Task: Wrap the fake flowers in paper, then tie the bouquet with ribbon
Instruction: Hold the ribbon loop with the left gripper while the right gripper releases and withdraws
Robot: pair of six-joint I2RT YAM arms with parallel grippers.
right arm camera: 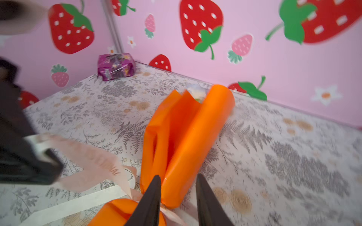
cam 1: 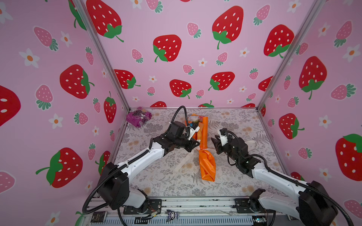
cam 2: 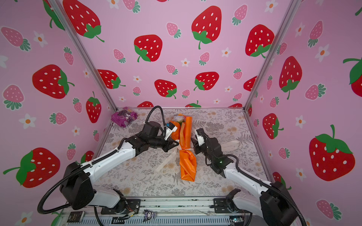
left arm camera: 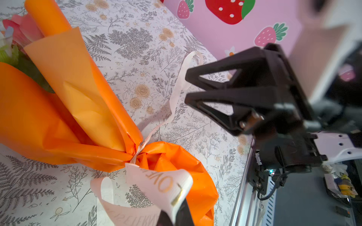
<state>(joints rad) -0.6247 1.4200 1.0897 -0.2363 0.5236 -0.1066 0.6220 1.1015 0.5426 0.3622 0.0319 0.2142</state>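
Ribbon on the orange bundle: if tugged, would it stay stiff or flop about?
Probably floppy: the ribbon curls and loops loosely on the table. Likely very light, being thin and flat. It may slip; its printed face looks smooth.

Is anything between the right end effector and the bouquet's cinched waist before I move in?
No solid obstacle shows. Only a loose ribbon tail runs between the open right end effector and the bouquet. The purple packet sits far off in the corner.
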